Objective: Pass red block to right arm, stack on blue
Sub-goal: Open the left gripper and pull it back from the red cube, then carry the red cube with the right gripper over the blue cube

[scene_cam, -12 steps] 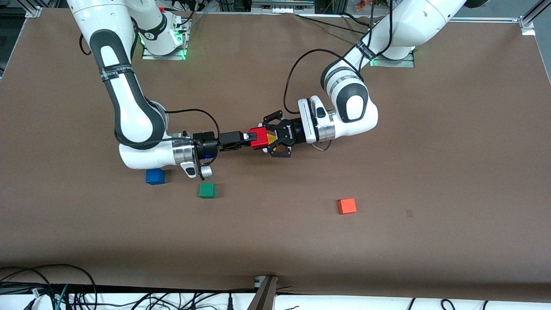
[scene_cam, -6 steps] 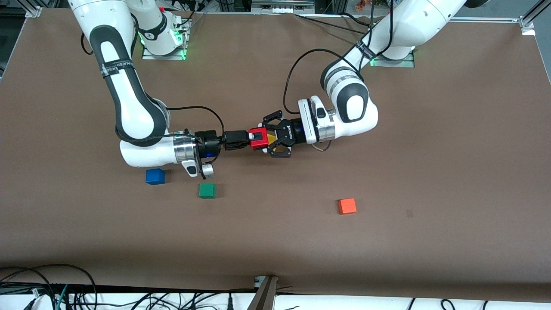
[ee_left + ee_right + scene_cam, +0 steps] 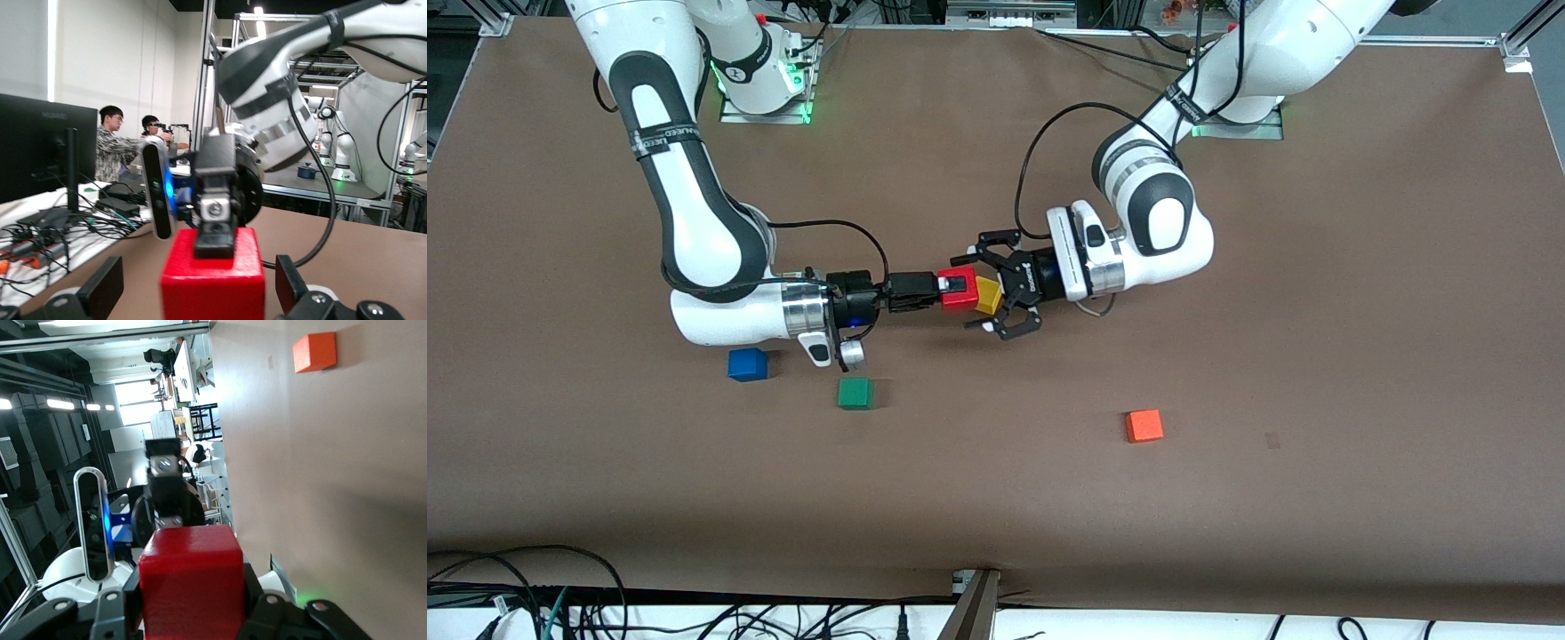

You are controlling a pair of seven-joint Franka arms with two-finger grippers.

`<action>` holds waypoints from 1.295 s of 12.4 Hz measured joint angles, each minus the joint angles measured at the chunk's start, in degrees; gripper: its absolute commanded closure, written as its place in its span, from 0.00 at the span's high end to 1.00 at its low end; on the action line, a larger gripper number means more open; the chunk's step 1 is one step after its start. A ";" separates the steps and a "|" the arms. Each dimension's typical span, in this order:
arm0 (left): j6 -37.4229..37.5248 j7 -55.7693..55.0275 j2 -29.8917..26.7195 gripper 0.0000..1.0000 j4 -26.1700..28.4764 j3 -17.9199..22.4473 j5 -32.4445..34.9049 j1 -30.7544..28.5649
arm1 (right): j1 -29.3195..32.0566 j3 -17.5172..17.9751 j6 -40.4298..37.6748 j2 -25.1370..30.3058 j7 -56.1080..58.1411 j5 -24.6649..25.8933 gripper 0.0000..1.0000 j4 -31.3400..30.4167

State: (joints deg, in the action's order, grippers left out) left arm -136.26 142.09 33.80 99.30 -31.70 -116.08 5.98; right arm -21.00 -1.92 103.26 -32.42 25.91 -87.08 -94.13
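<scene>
Red block (image 3: 958,291) hangs mid-desk, clamped by the right tool (image 3: 947,289) for stacking, while the left tool (image 3: 990,293), at its 3 o'clock, gapes open.

We're in a robotics lab, pretty clearly. The brown surface (image 3: 1316,311) has two white arms bolted on at 12 o'clock, with cable tangles (image 3: 516,596) spilling off the 6 o'clock edge. The left wrist view catches two people (image 3: 117,143) at desks, a monitor (image 3: 40,147), aluminium framing (image 3: 203,73) and more robots (image 3: 340,150).
</scene>
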 measured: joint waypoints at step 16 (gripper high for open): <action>10.90 -64.77 -3.69 1.00 -4.02 0.74 43.94 -14.03 | 1.15 -12.83 14.49 -0.25 -1.66 63.59 0.00 3.50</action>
State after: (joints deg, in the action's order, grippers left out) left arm -125.36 77.33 30.11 95.28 -30.96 -72.14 -8.05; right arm -19.85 -14.76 117.75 -32.67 24.25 -23.49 -90.63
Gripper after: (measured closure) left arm 0.000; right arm 0.441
